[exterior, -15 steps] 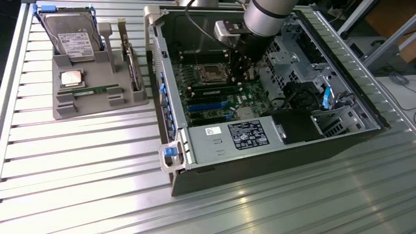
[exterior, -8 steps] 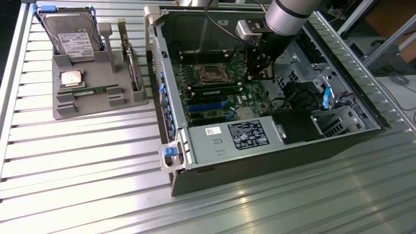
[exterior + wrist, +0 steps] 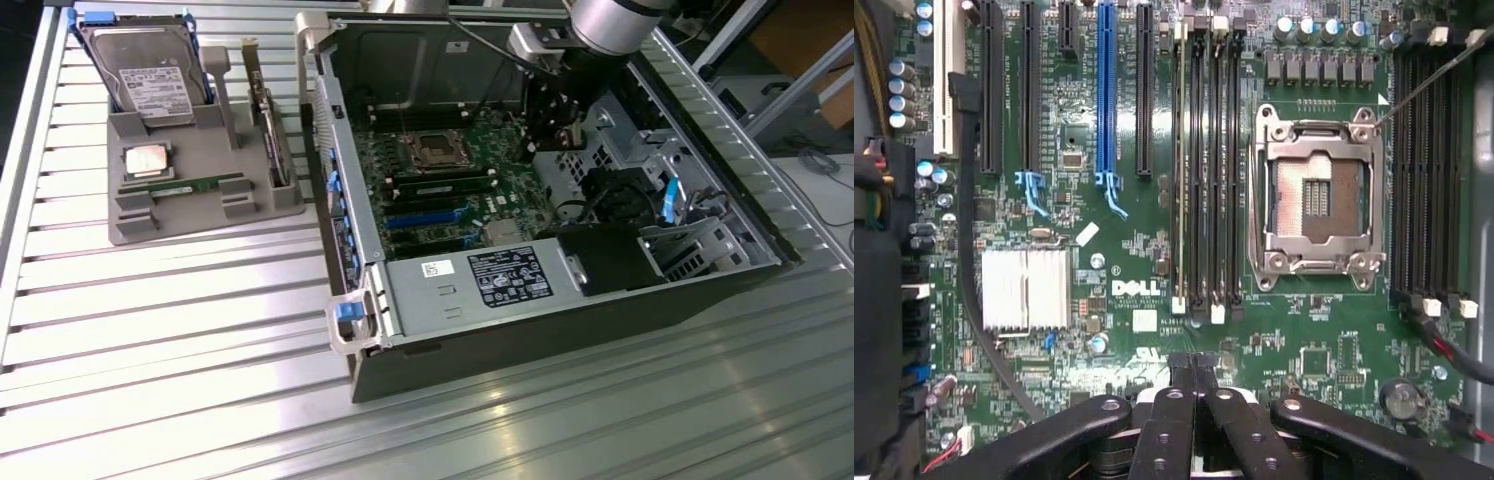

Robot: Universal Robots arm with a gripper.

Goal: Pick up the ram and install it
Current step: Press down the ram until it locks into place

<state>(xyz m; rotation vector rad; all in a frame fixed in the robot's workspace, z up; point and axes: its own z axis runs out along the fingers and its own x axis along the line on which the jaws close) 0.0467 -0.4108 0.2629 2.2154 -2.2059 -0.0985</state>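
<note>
My pincer hangs above the motherboard inside the open computer case, its two fingers pressed together with nothing between them. In the wrist view the closed tips sit over the board's edge just past the end of the memory slots, and a ram stick already stands seated in one of those slots, thin and upright beside the empty black ones. Next to the slots is the bare processor socket with its metal frame. In the exterior view my arm reaches down into the case from above, and the pincer hovers near the socket. Another ram lies flat in the grey holder tray on the table, well apart from me on the exterior view's left, just below the square silvery processor chip, with the hard drive standing behind it.
</note>
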